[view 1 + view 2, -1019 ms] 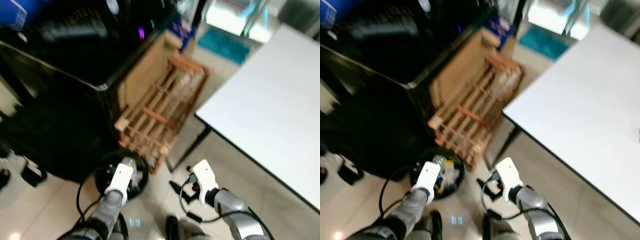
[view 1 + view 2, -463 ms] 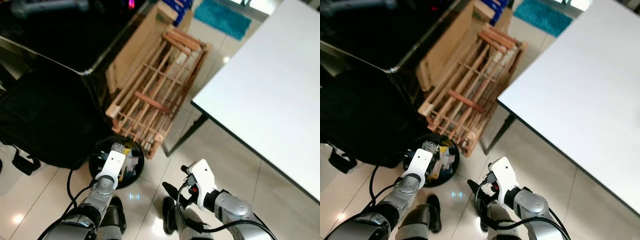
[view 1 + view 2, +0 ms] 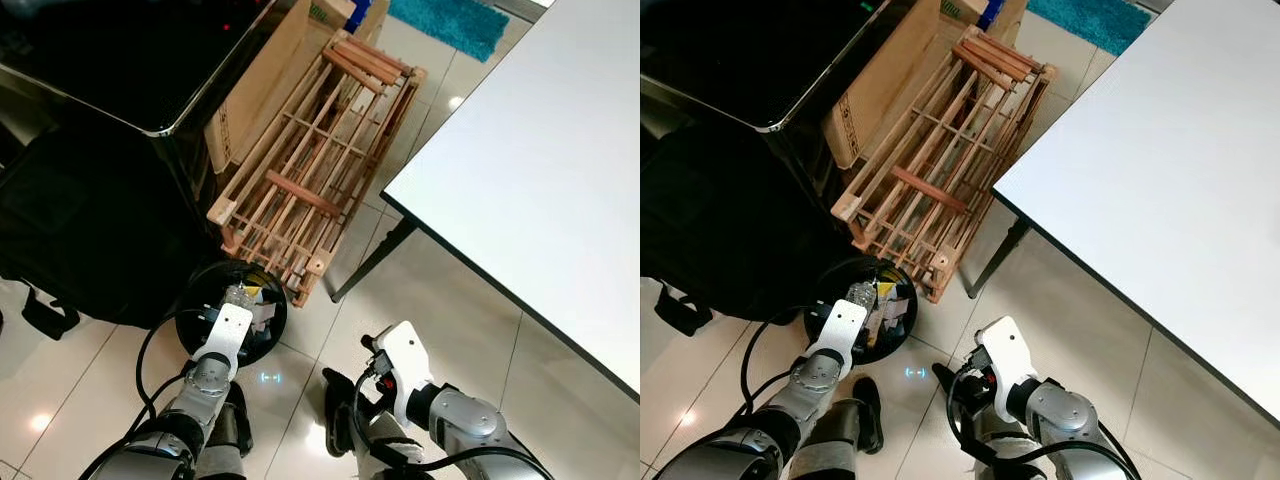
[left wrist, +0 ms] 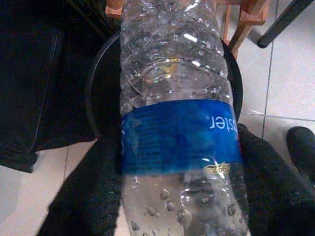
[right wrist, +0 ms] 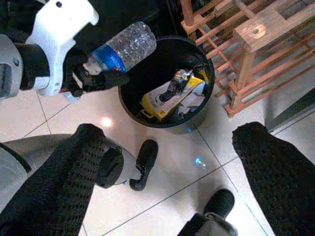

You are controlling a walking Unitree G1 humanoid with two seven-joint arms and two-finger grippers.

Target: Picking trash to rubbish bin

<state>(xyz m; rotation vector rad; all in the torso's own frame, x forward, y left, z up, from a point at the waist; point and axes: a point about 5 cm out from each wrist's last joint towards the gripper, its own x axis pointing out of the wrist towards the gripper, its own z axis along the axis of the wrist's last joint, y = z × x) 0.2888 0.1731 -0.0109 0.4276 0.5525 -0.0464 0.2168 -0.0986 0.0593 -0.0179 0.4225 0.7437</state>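
Left eye: my left gripper [image 3: 232, 306] is at lower left of the frame, over the black bin [image 3: 196, 305], pinching a clear bottle [image 3: 237, 296] whose tip pokes out over the bin's mouth. My right gripper [image 3: 345, 380] sits low in the centre above the pale tiled floor [image 3: 420, 290]. Wooden rack [image 3: 310, 180] leans in the upper middle, white table [image 3: 540, 170] fills the right, black bag [image 3: 90, 240] at left.

Right eye: same layout, the bin just below the rack's lower corner, the bottle above the bin's left half.

Left wrist: bottle dead centre and close, blue label [image 4: 179, 135] round its middle, droplets inside. My two fingers [image 4: 83, 196] press against both sides of it at the bottom of the frame. Bin rim [image 4: 96, 78] shows behind the bottle, a dark table leg [image 4: 283, 22] at upper right.

Right wrist: my own fingers [image 5: 59, 182] stand spread wide, nothing between them, one at lower left and one at lower right. Above them, in the frame's upper half, the bin holds yellow and white trash [image 5: 172, 96]. At upper left my left gripper grips the bottle, tilted, its free end over the rim. Rack at upper right.
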